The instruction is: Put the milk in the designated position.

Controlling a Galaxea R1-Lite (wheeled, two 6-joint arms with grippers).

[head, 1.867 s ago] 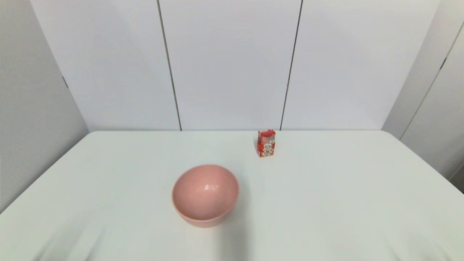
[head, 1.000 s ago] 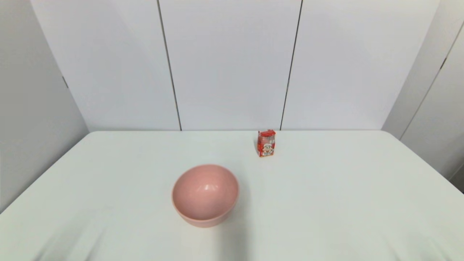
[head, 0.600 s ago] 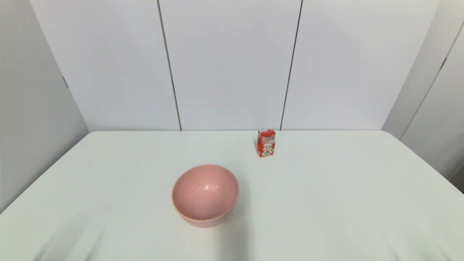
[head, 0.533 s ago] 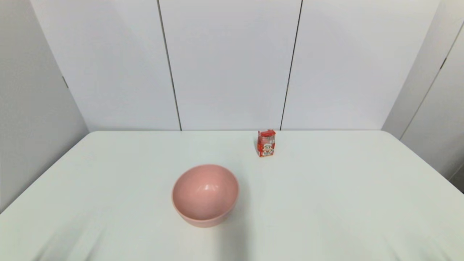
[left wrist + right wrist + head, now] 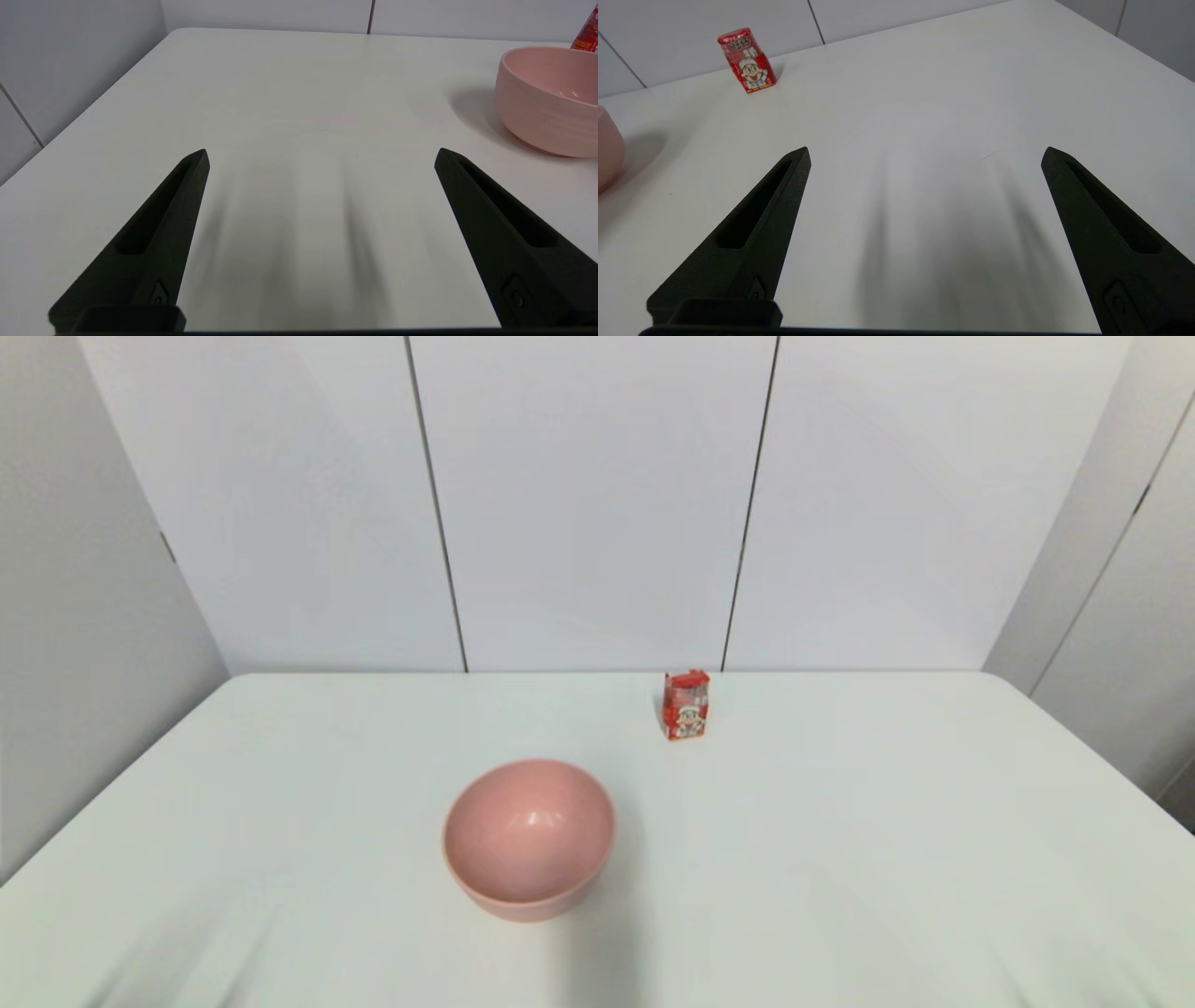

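From the head camera, I see the white counter (image 5: 840, 859) stretching back to a wall of pale panels (image 5: 597, 504). The milk (image 5: 686, 705) stands upright near the far edge of the counter, a little to my right of centre, close to the wall, its cartoon face turned toward me. A pink bowl (image 5: 528, 837) sits nearer to me and left of the carton, well apart from it, and I see nothing inside it. Neither arm shows in this view.

On the left wrist camera, my left hand (image 5: 321, 157) hangs low over bare counter (image 5: 280, 93) with its two black fingers (image 5: 154, 233) spread wide, released and gripping nothing. Their shadows fall on the surface between them. The bowl (image 5: 546, 100) stands off to the side of the hand, apart from the fingers, and a red sliver of the carton (image 5: 587, 35) peeks out behind its rim at the frame's edge.

On the right wrist camera, my right hand (image 5: 924, 151) is likewise released, fingers (image 5: 1106, 233) wide apart over bare counter (image 5: 948, 93), holding nothing. The carton (image 5: 748, 60) stands upright well ahead of the hand, beyond one finger's line, near the wall, touching nothing but the counter. A curve of the pink bowl (image 5: 608, 149) shows at the edge of this view, apart from both the carton and the fingers.
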